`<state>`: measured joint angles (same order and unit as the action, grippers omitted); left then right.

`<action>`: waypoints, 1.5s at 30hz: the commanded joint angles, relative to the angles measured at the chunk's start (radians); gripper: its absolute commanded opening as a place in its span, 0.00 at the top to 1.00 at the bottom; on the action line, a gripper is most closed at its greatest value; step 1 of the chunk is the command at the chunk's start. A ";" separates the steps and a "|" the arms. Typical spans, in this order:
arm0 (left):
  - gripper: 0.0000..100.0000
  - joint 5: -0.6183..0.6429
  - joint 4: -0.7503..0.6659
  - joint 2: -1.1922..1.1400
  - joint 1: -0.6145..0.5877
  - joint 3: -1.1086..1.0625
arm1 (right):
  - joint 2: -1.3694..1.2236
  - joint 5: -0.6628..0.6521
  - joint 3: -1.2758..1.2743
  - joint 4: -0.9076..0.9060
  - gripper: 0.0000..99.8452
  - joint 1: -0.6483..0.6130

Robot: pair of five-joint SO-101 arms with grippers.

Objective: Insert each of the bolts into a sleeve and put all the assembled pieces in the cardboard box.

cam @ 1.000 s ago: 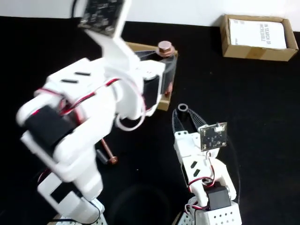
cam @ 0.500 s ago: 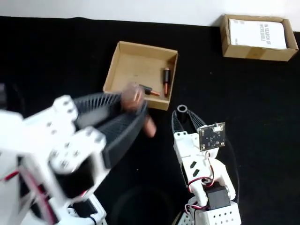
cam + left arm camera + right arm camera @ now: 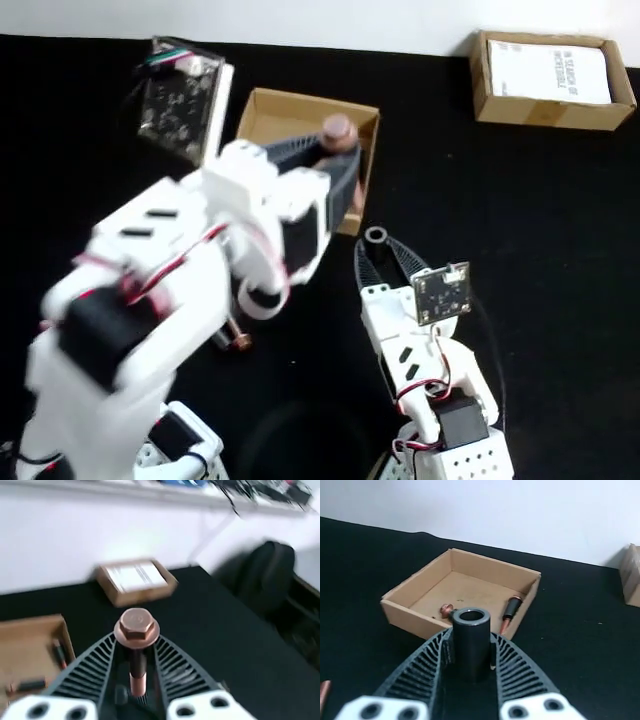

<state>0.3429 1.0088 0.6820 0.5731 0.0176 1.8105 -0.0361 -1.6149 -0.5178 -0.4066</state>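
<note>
I have a bolt clamped in the left end effector. Its hexagonal head pokes out past the fingertips and its copper shank runs back between the two ribbed fingers. In the high view this end effector is raised over the cardboard box, with the bolt head above the box's wall on the side nearer the other arm.

The right end effector grips a dark sleeve. The sleeve's open end sticks out just beyond the fingertips, and I can see down its bore. From above, that sleeve sits at the tip of the right end effector, just short of the box's near corner and apart from the left end effector.

Straight ahead of the right end effector the cardboard box lies on the black worktop. Inside it I see one assembled piece against the wall, a dark sleeve with a copper bolt through it. A second copper-headed piece lies near the front wall, partly hidden behind the sleeve I am holding.

A loose bolt lies on the worktop well behind the left end effector, beside that arm. A second box holding a white sheet stands well apart from both end effectors, at the worktop's far corner.
</note>
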 commanded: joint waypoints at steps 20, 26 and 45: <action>0.99 0.038 -0.413 0.012 0.044 -0.521 | 0.021 -0.006 0.004 0.027 0.99 -0.007; 0.99 0.037 -0.471 0.008 0.044 -0.559 | 0.021 -0.008 -0.008 0.027 0.99 -0.007; 0.99 0.038 -0.497 0.010 -0.004 -0.657 | 0.021 -0.009 -0.018 0.027 0.99 -0.010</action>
<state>0.3767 0.5531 0.6790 0.5685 -0.6314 1.8121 -0.0361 -1.6487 -0.5178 -0.4097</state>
